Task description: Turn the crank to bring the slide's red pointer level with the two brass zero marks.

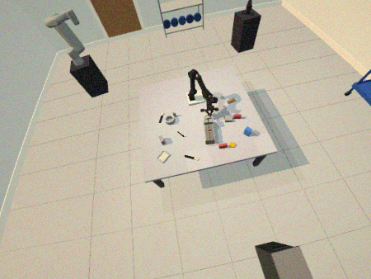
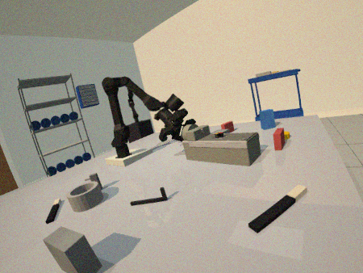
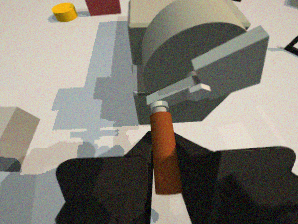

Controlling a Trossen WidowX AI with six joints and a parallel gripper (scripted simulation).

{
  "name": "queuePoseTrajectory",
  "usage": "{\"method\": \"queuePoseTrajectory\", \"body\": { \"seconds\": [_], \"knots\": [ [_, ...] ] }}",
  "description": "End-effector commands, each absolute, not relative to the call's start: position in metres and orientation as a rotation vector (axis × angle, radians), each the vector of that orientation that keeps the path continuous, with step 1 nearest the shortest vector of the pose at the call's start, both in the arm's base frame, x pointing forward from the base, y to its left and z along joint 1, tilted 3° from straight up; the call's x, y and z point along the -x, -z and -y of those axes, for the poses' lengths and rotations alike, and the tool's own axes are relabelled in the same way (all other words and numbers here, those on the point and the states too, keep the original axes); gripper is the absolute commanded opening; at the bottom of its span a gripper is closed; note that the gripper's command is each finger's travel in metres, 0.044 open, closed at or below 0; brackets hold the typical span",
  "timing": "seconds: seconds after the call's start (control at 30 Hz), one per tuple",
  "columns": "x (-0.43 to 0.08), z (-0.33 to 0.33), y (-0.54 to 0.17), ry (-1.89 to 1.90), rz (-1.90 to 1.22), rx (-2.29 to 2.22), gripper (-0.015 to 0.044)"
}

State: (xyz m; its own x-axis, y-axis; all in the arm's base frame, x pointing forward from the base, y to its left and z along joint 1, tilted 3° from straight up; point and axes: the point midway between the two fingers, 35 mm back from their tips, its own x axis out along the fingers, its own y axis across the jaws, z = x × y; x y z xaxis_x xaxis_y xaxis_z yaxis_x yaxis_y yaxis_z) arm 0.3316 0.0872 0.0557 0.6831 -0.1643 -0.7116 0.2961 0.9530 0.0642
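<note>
The machine (image 1: 208, 138) (image 2: 218, 153) (image 3: 195, 42) is a long grey-beige box with a rounded housing at the crank end. A small red pointer (image 1: 209, 130) (image 2: 219, 133) shows on its top; the brass zero marks are too small to make out, so I cannot tell whether they are level. The crank arm (image 3: 172, 91) is a pale bar slanting across the housing's end face, with an orange-brown handle (image 3: 166, 162) at its lower left end. My gripper (image 1: 209, 113) (image 3: 158, 134) is shut on the handle, a dark finger on each side. In the exterior view the fingertips are hard to make out.
A grey block (image 1: 228, 119) and red block (image 1: 237, 116) lie beside the crank end. Another red block (image 1: 223, 145) (image 2: 279, 139), a yellow disc (image 1: 232, 144) (image 3: 65, 12) and a blue block (image 1: 247, 131) (image 2: 267, 119) stand near the far end. A grey ring (image 1: 170, 120) (image 2: 85, 196) stands across the table.
</note>
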Motion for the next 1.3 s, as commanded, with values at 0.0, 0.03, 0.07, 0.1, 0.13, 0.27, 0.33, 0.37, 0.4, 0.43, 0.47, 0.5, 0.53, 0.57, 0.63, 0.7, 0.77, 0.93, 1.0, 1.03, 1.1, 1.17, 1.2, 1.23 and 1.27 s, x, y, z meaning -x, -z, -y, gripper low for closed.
{"method": "queuePoseTrajectory", "body": {
  "seconds": [0.0, 0.03, 0.07, 0.1, 0.13, 0.27, 0.33, 0.37, 0.4, 0.43, 0.47, 0.5, 0.53, 0.57, 0.63, 0.7, 0.77, 0.93, 1.0, 1.03, 1.1, 1.17, 1.2, 1.23, 1.27],
  "knots": [
    [-0.333, -0.092, -0.064, 0.248, -0.763, -0.185, 0.0000],
    [-0.333, -0.092, -0.065, 0.248, -0.763, -0.185, 0.0000],
    [-0.333, -0.092, -0.065, 0.248, -0.763, -0.185, 0.0000],
    [-0.333, -0.092, -0.066, 0.248, -0.763, -0.185, 0.0000],
    [-0.333, -0.093, -0.067, 0.248, -0.763, -0.186, 0.0000],
    [-0.333, -0.093, -0.070, 0.248, -0.763, -0.186, 0.0000],
    [-0.333, -0.093, -0.071, 0.248, -0.763, -0.186, 0.0000],
    [-0.333, -0.093, -0.072, 0.248, -0.763, -0.186, 0.0000],
    [-0.333, -0.093, -0.073, 0.248, -0.763, -0.186, 0.0000],
    [-0.333, -0.093, -0.074, 0.248, -0.763, -0.186, 0.0000],
    [-0.333, -0.093, -0.075, 0.248, -0.763, -0.186, 0.0000],
    [-0.333, -0.093, -0.076, 0.248, -0.763, -0.186, 0.0000],
    [-0.332, -0.092, -0.077, 0.248, -0.763, -0.186, 0.0000],
    [-0.332, -0.092, -0.078, 0.248, -0.763, -0.186, 0.0000],
    [-0.332, -0.092, -0.081, 0.248, -0.763, -0.186, 0.0000],
    [-0.332, -0.091, -0.083, 0.248, -0.763, -0.185, 0.0000],
    [-0.332, -0.090, -0.086, 0.248, -0.763, -0.185, 0.0000],
    [-0.330, -0.085, -0.092, 0.248, -0.763, -0.185, 0.0000],
    [-0.330, -0.083, -0.095, 0.248, -0.763, -0.185, 0.0000],
    [-0.329, -0.082, -0.096, 0.248, -0.763, -0.185, 0.0000],
    [-0.328, -0.079, -0.098, 0.249, -0.763, -0.184, 0.0000],
    [-0.328, -0.077, -0.099, 0.249, -0.763, -0.184, 0.0000],
    [-0.327, -0.075, -0.100, 0.249, -0.763, -0.184, 0.0000],
    [-0.327, -0.074, -0.101, 0.249, -0.763, -0.184, 0.0000],
    [-0.326, -0.072, -0.102, 0.249, -0.763, -0.184, 0.0000]
  ]
}}
